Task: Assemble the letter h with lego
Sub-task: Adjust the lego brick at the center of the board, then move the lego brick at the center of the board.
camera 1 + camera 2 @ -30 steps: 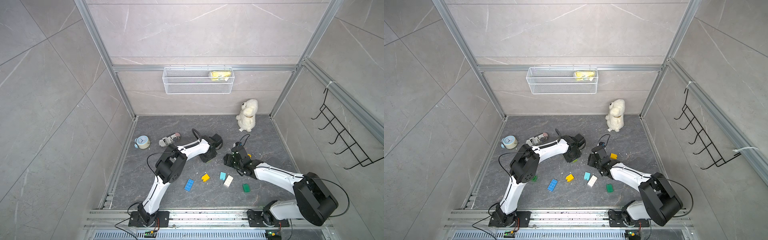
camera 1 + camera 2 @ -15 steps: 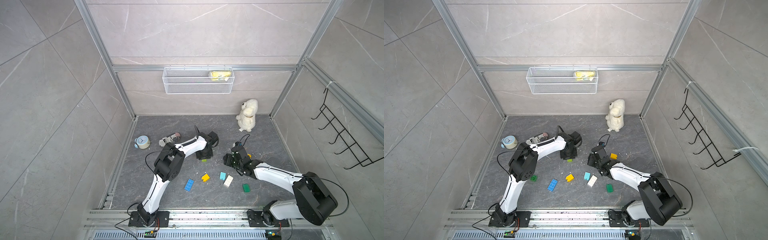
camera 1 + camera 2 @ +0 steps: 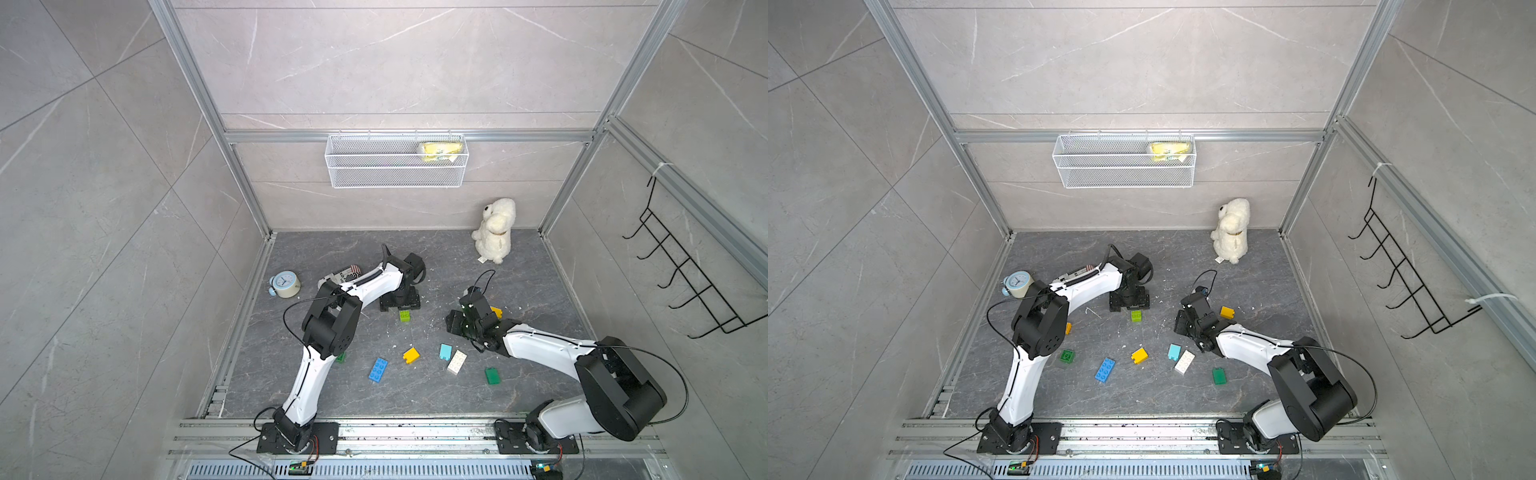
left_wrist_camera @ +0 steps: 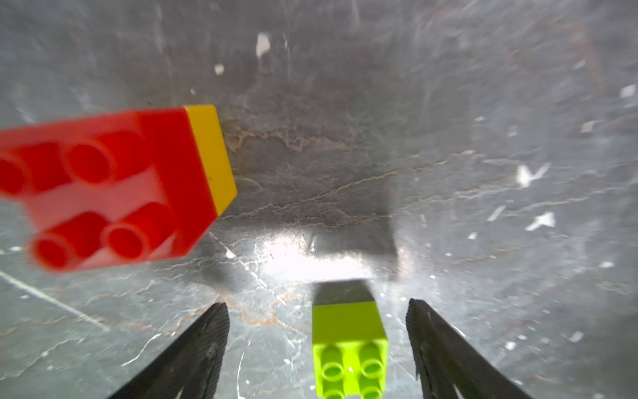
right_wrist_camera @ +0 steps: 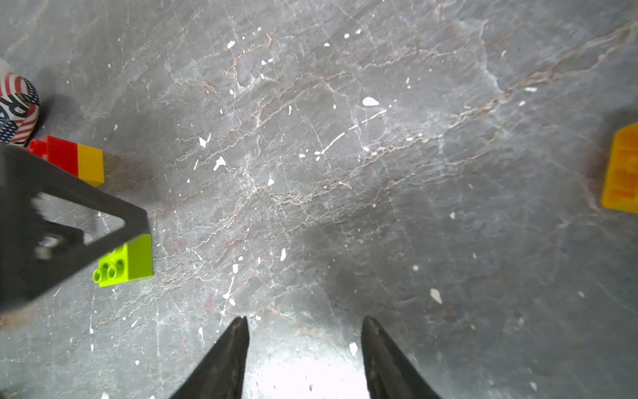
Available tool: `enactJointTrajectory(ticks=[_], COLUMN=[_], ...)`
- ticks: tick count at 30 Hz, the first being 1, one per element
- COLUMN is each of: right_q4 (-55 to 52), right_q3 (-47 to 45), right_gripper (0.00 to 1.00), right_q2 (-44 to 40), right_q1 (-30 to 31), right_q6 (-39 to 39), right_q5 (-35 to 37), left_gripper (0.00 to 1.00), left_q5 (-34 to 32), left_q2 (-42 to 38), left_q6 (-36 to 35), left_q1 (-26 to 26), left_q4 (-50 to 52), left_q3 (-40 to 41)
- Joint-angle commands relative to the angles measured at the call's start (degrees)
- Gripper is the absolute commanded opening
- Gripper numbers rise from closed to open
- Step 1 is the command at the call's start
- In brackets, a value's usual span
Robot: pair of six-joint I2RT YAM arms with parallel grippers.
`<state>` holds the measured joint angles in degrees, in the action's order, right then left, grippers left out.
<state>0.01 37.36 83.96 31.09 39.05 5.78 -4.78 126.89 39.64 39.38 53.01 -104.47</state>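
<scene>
My left gripper [image 4: 317, 303] is open over the floor. A lime lego brick [image 4: 348, 345] stands studs up between its fingers, touching neither. Both top views show this brick [image 3: 405, 316] [image 3: 1136, 316] just in front of the left gripper [image 3: 400, 305]. A red brick joined to a yellow one [image 4: 114, 186] [image 5: 69, 159] lies close by. My right gripper [image 5: 305, 317] [image 3: 455, 326] is open and holds nothing. Loose bricks lie nearer the front: blue [image 3: 378, 369], yellow [image 3: 411, 355], light blue [image 3: 445, 351], white [image 3: 456, 362] and green [image 3: 492, 375].
A white plush toy [image 3: 494, 230] sits at the back right. A small clock [image 3: 285, 284] and a flag-printed can [image 3: 345, 274] are at the back left. An orange-yellow brick [image 3: 496, 311] lies beside the right wrist, a dark green one [image 3: 1066, 356] by the left arm.
The left gripper shifted left, set the lime brick on the floor and opened off it. The right arm has moved slightly.
</scene>
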Motion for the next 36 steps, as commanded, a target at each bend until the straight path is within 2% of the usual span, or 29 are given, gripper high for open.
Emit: enactJointTrajectory(ticks=[1,6,11,22,29,36], right_q4=[0.74,0.71,0.71,0.61,0.59,0.65], right_q3=[0.47,0.69,0.79,0.95,1.02,1.03], right_gripper=[0.56,0.56,0.56,0.56,0.55,0.54], right_q2=[1.07,1.29,1.47,1.55,1.55,1.55], right_q1=[-0.09,-0.09,-0.08,-0.07,-0.07,-0.07], right_q6=[-0.02,-0.1,-0.2,-0.22,-0.29,-0.21], right_q5=[-0.31,-0.31,-0.24,-0.35,-0.48,-0.62], left_gripper=[0.84,0.82,0.81,0.74,0.6,0.42], left_q5=[-3.28,-4.24,-1.7,1.65,2.74,4.07], left_q2=[-4.22,-2.72,-0.06,5.42,4.58,0.86], left_q6=[-1.22,-2.38,-4.29,-6.84,-6.76,-6.68], left_q1=[-1.51,-5.27,-8.49,-9.84,-9.84,-9.55], left_q4=[5.37,6.79,6.81,6.14,5.85,3.38], left_q3=[-4.16,-5.36,-6.85,-10.41,-8.47,-1.31])
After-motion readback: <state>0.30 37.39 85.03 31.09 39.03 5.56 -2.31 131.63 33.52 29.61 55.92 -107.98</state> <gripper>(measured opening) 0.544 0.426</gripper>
